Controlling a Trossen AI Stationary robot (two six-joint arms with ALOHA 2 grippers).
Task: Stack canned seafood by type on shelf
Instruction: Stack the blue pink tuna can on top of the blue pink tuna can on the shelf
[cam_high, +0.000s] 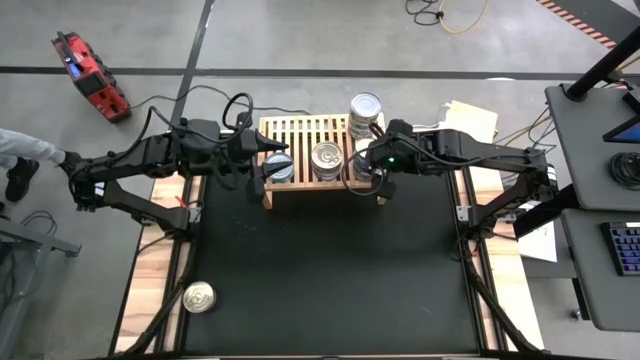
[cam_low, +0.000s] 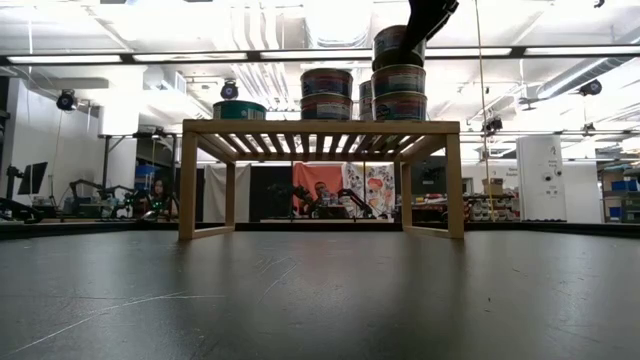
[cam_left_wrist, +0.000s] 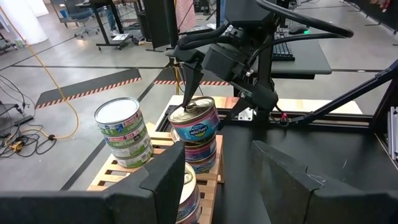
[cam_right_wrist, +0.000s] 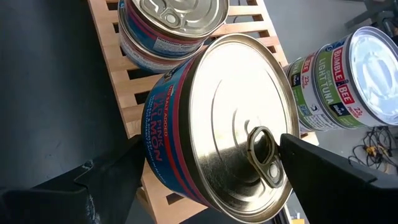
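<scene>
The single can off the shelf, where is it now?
In the high view, the lone can sits at the table's near-left corner, far from the shelf and both grippers.

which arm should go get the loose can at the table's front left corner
Left, probably. The loose can lies on the left arm's side, and the left hand is open and empty over the shelf. The right hand is busy at the pink can.
</scene>
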